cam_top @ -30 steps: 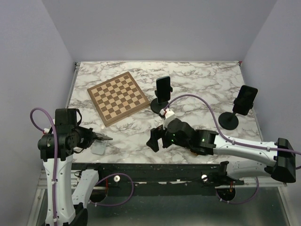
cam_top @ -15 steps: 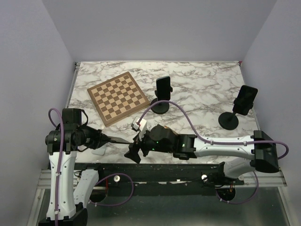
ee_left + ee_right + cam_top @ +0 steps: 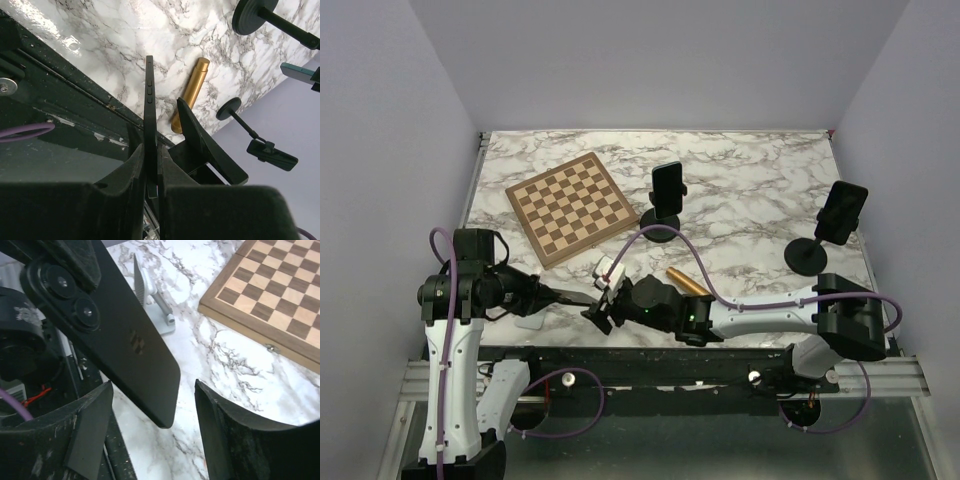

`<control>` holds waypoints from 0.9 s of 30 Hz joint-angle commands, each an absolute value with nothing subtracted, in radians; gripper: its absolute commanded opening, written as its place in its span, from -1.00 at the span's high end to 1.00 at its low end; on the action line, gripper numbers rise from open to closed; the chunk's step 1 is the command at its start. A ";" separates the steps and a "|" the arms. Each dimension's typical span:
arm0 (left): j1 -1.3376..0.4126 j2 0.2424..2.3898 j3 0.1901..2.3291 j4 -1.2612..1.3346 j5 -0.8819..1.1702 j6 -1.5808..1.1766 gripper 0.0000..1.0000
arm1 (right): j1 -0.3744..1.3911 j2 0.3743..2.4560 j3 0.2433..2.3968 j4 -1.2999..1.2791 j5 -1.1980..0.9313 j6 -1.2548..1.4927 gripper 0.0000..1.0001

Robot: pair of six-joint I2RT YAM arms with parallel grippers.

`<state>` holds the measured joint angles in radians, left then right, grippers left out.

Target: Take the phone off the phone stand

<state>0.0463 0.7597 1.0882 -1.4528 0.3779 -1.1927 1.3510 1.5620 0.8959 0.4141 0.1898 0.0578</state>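
**Black phone clamped in the left gripper, right gripper open around its free end**

The left gripper (image 3: 151, 165) is clenched on a thin black slab phone (image 3: 130, 345). It grasps the phone by one end, edge-on in its own wrist view, with the side buttons showing along the narrow edge. The phone is held in the air, off the bench (image 3: 750, 190), on the near side of the wooden chessboard (image 3: 573, 206), past its near corner.

The right gripper (image 3: 152, 385) is released. Its jaws stand on either side of the phone's free corner, with a clear gap between the phone and one finger. Whether the other finger touches the phone cannot be told.

A small white phone stand (image 3: 150, 302) sits on the marble-patterned bench below the left gripper, near the bench's front edge. It is apart from the phone.

A gold metal cylinder (image 3: 688, 282) lies on the bench to the right of the chessboard's near corner, beside the right arm. Further right of the chessboard stand two black round-based phone stands, each holding a dark phone: one (image 3: 665, 200) just beside the board's right corner, the other (image 3: 832, 228) well apart from it.
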 commanded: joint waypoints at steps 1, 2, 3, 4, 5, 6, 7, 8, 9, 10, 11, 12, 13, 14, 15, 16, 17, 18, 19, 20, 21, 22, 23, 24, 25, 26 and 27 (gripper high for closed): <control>0.046 0.758 1.118 -1.450 0.444 -1.192 1.00 | 1.351 1.596 0.891 0.516 0.279 0.010 -0.38; 0.047 0.758 1.115 -1.449 0.449 -1.194 1.00 | 1.350 1.597 0.886 0.531 0.283 0.009 -0.35; 0.046 0.758 1.112 -1.446 0.456 -1.198 1.00 | 1.351 1.598 0.874 0.553 0.291 -0.013 -0.29; 0.046 0.756 1.109 -1.442 0.463 -1.201 1.00 | 1.351 1.598 0.861 0.579 0.294 -0.029 -0.25; 0.046 0.754 1.103 -1.438 0.475 -1.209 1.00 | 1.351 1.598 0.851 0.606 0.293 -0.038 -0.21; 0.047 0.749 1.095 -1.434 0.484 -1.221 1.00 | 1.351 1.601 0.845 0.624 0.294 -0.047 -0.19; 0.048 0.746 1.089 -1.428 0.493 -1.233 1.00 | 1.351 1.605 0.842 0.639 0.298 -0.053 -0.18; 0.048 0.743 1.084 -1.423 0.502 -1.242 1.00 | 1.351 1.612 0.844 0.646 0.297 -0.063 -0.18; 0.046 0.741 1.082 -1.419 0.513 -1.250 1.00 | 1.351 1.620 0.847 0.646 0.295 -0.077 -0.18; 0.046 0.741 1.081 -1.415 0.518 -1.255 1.00 | 1.351 1.625 0.849 0.647 0.299 -0.081 -0.16; 0.048 0.742 1.083 -1.413 0.523 -1.258 1.00 | 1.351 1.628 0.850 0.651 0.304 -0.085 -0.15; 0.046 0.744 1.086 -1.414 0.526 -1.259 1.00 | 1.351 1.629 0.847 0.657 0.303 -0.091 -0.12; 0.047 0.743 1.088 -1.414 0.529 -1.261 1.00 | 1.351 1.628 0.844 0.660 0.301 -0.093 -0.10; 0.046 0.744 1.086 -1.414 0.531 -1.264 1.00 | 1.351 1.626 0.839 0.670 0.300 -0.094 -0.07; 0.047 0.744 1.084 -1.414 0.532 -1.265 1.00 | 1.351 1.624 0.836 0.674 0.298 -0.095 -0.02; 0.047 0.743 1.081 -1.411 0.535 -1.269 1.00 | 1.350 1.622 0.837 0.675 0.298 -0.094 0.08; 0.047 0.740 1.079 -1.412 0.533 -1.272 1.00 | 1.351 1.618 0.835 0.676 0.300 -0.092 0.17; 0.048 0.739 1.075 -1.410 0.530 -1.276 1.00 | 1.351 1.613 0.831 0.676 0.300 -0.088 0.27; 0.047 0.738 1.072 -1.408 0.529 -1.280 1.00 | 1.350 1.604 0.826 0.678 0.297 -0.081 0.36; 0.047 0.735 1.062 -1.402 0.530 -1.288 1.00 | 1.351 1.596 0.822 0.676 0.287 -0.074 0.50; 0.048 0.729 1.046 -1.385 0.543 -1.301 1.00 | 1.351 1.586 0.821 0.670 0.281 -0.064 0.62; 0.048 0.722 1.025 -1.357 0.560 -1.314 1.00 | 1.351 1.580 0.821 0.661 0.275 -0.053 0.78; 0.047 0.710 0.994 -1.317 0.589 -1.331 0.84 | 1.351 1.575 0.829 0.638 0.272 -0.044 0.90; 0.047 0.700 0.972 -1.283 0.601 -1.348 0.70 | 1.351 1.569 0.841 0.609 0.275 -0.032 0.99; 0.047 0.685 0.951 -1.262 0.599 -1.371 0.44 | 1.351 1.560 0.846 0.587 0.276 -0.018 0.99; 0.047 0.671 0.941 -1.234 0.594 -1.388 0.12 | 1.351 1.546 0.839 0.583 0.272 -0.005 0.99; 0.048 0.663 0.937 -1.209 0.585 -1.394 -0.15 | 1.351 1.531 0.831 0.575 0.267 -0.003 0.99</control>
<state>0.0467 0.7307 0.9745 -1.3342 0.4961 -1.3327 1.3727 1.6112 0.8303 0.5518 0.2325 -0.1284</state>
